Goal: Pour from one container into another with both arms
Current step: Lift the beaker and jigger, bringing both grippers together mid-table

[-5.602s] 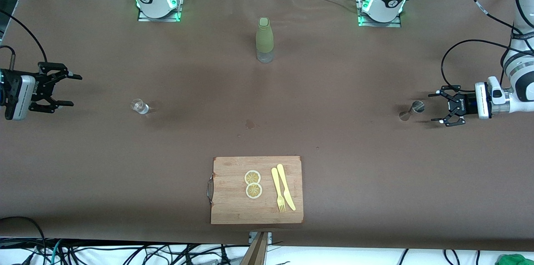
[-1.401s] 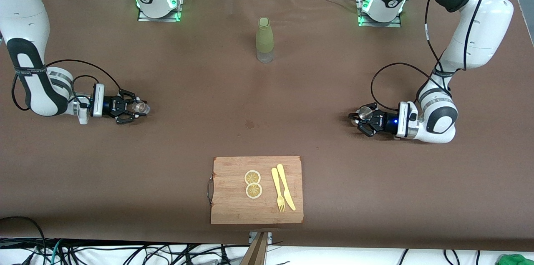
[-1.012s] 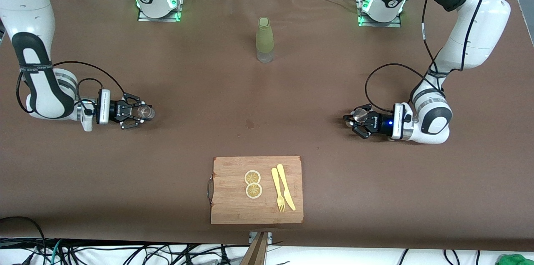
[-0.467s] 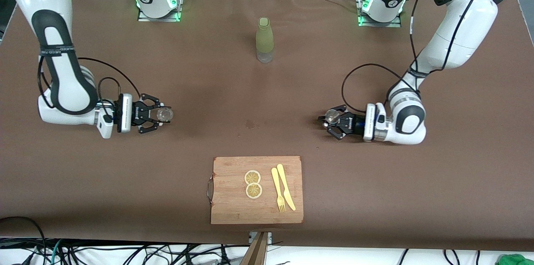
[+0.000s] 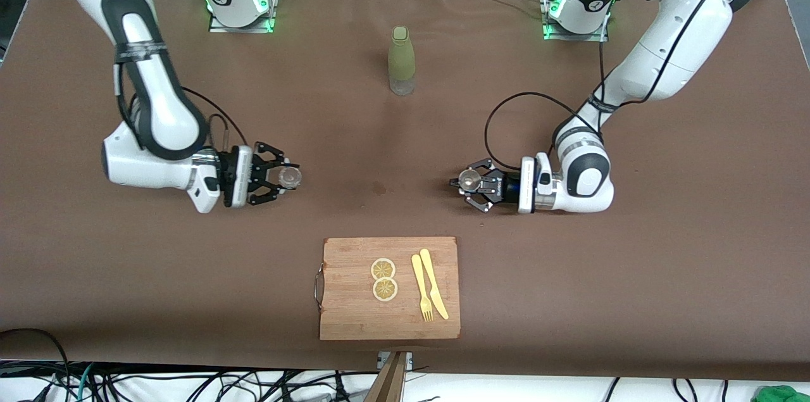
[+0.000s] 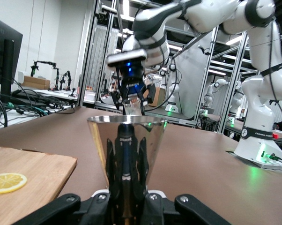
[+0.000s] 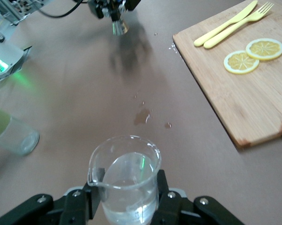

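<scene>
My right gripper [image 5: 286, 178] is shut on the tiny clear glass cup [image 5: 291, 177], held upright above the table. In the right wrist view the glass cup [image 7: 127, 178] holds clear liquid between the black fingers [image 7: 80, 206]. My left gripper [image 5: 467, 185] is shut on the silver metal jigger [image 5: 469, 180], also upright, over the table's middle toward the left arm's end. Up close in the left wrist view, the jigger [image 6: 126, 159] is pinched at its waist. The two grippers face each other with a wide gap between them.
A wooden cutting board [image 5: 354, 310] with two lemon slices [image 5: 383, 279], a yellow fork and knife [image 5: 429, 291] lies near the front camera. The olive-green bottle [image 5: 401, 60] stands nearer the bases. A small wet spot [image 5: 379, 187] marks the table between the grippers.
Both arms have carried their objects toward the table's middle: the right gripper with the glass cup, the left gripper with the jigger. The gap between them has narrowed.
</scene>
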Controlling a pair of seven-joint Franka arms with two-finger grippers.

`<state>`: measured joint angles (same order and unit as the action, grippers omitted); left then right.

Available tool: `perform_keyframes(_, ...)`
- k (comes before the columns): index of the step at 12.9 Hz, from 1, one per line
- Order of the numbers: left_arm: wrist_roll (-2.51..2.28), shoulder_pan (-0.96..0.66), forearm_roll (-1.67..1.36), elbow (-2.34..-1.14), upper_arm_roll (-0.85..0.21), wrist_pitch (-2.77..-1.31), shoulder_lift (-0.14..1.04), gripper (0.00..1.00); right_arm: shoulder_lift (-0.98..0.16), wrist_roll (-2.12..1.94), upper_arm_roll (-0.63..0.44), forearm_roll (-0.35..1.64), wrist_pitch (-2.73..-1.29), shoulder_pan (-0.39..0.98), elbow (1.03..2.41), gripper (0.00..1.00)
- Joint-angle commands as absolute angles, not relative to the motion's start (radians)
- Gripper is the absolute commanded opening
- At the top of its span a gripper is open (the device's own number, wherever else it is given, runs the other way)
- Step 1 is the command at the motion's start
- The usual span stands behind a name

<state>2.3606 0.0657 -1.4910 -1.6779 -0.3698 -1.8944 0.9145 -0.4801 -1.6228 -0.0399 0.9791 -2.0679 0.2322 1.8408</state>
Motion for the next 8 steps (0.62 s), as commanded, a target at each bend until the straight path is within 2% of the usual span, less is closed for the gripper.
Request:
perform_keyframes(1,2.350,0.037,-1.554,-1.667,-0.388,-1.928,0.928,0.00,-0.446,-1.479,-0.049,0.989,-2.126,0.308,1.839,0.20)
perform_keyframes(4,2.350,-0.017,-1.580,-1.654,-0.393,-2.012,0.936,0.00,-0.446,-1.336,-0.049,0.980,-2.204,0.383,1.818,0.20)
perform_keyframes(8,2.359,-0.080,-1.595,-1.575,-0.396,-2.025,0.997,0.00,-0.448,-1.212,-0.049,0.979,-2.314,0.478,1.816,0.20)
